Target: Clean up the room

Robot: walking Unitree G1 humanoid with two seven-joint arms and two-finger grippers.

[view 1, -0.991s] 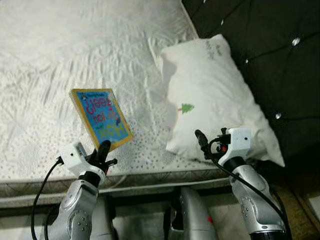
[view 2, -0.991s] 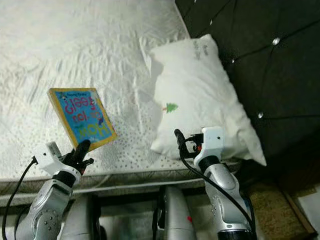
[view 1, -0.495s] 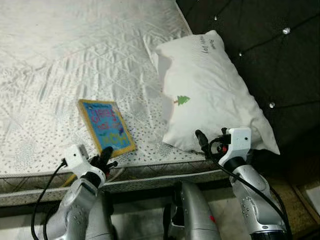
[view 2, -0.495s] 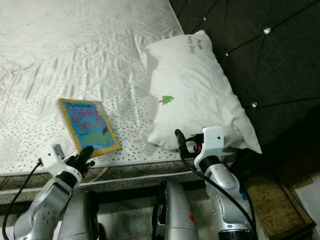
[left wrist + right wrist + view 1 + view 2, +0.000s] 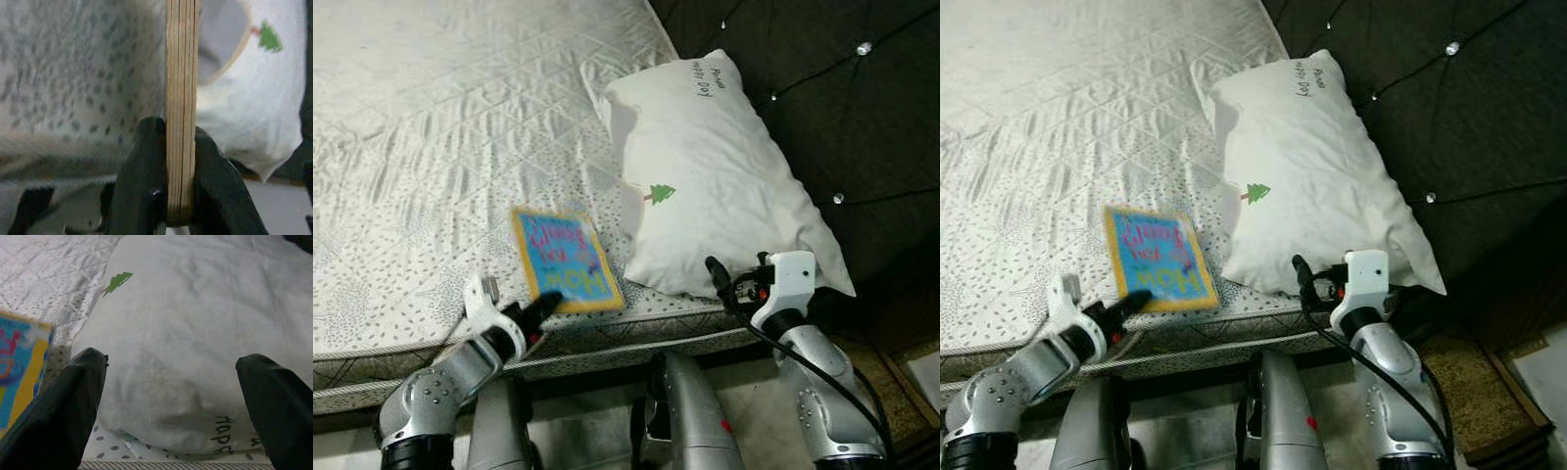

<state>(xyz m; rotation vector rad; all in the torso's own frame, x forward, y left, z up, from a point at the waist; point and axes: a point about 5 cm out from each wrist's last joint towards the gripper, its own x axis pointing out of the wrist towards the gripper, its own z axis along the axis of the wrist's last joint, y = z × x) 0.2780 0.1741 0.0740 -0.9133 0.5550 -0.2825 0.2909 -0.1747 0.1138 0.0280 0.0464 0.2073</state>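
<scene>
A thin board book [image 5: 563,259] with a blue cover and yellow border lies nearly flat, low over the near edge of the white mattress [image 5: 431,127]. I cannot tell whether it touches the sheet. My left gripper [image 5: 540,305] is shut on its near edge; in the left wrist view both black fingers [image 5: 146,161] clamp the book's layered edge [image 5: 182,98]. A white pillow [image 5: 715,186] with a small green tree lies just right of the book. My right gripper [image 5: 171,362] is open in front of the pillow's near end, holding nothing.
A dark tufted headboard [image 5: 842,88] rises behind the pillow on the right. The mattress's piped front edge [image 5: 607,348] runs just before both arms. A brown mat [image 5: 913,367] lies on the floor at the lower right.
The book has dropped from a raised, tilted hold to nearly flat over the mattress edge, closer to the pillow. My left forearm has swung lower and outward. The right arm has kept its pose.
</scene>
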